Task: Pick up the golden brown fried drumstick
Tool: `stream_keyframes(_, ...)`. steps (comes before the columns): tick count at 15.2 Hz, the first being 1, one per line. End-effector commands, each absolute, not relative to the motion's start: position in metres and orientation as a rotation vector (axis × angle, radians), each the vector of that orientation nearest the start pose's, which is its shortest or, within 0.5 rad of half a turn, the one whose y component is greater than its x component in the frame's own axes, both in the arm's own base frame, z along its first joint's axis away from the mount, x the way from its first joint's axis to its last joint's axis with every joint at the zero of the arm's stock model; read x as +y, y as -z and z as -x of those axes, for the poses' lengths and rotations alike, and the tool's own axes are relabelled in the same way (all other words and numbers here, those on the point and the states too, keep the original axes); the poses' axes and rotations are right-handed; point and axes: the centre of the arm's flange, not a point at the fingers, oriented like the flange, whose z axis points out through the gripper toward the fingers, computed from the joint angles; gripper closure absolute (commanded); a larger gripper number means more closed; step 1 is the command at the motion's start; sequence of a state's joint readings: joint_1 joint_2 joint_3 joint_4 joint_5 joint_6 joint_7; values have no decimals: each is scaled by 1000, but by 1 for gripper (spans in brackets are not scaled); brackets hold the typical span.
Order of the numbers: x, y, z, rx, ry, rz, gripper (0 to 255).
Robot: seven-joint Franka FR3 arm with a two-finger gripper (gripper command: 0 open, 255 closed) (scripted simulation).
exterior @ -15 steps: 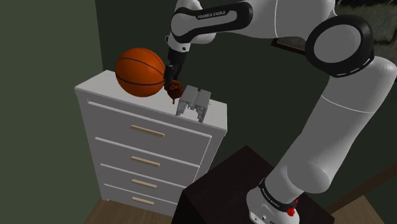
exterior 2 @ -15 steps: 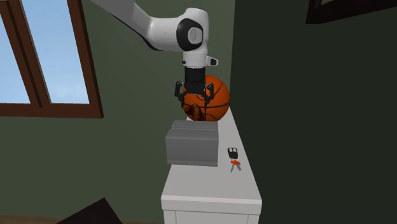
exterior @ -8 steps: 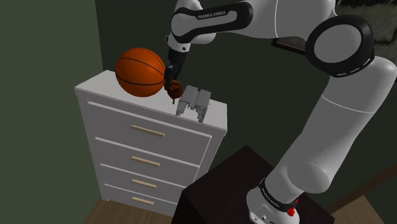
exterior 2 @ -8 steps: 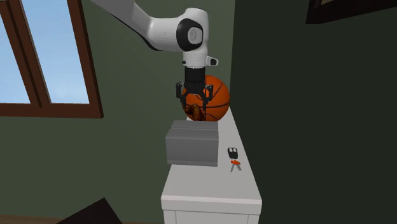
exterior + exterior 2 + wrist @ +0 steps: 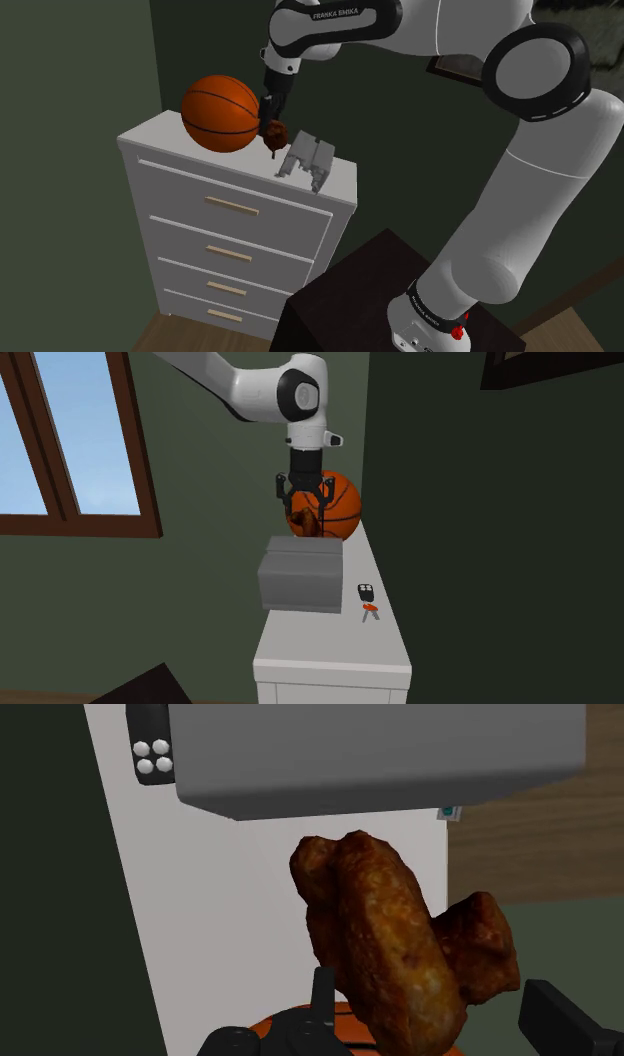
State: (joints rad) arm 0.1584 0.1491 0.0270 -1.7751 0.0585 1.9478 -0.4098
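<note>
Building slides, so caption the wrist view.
End effector holds the brown fried drumstick over the white dresser top, grey box beyond.

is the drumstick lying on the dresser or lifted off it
Lifted, it seems: the drumstick hangs clasped in the gripper, and the shoulder view shows it just above the dresser top.

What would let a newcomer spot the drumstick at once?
Find the white dresser with four drawers. Above its top, between the orange basketball and the grey box, the black gripper clasps the drumstick. It is the one lumpy, crusty, golden-brown piece among smooth, plain-coloured neighbours.
</note>
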Motion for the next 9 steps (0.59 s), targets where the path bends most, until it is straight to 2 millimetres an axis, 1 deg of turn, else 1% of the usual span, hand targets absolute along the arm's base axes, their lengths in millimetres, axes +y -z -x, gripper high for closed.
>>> stream_keyframes(1, 114, -484, -597, -874, 48, 2959, 255)
stream_keyframes(9, 114, -527, -597, -874, 48, 2959, 255)
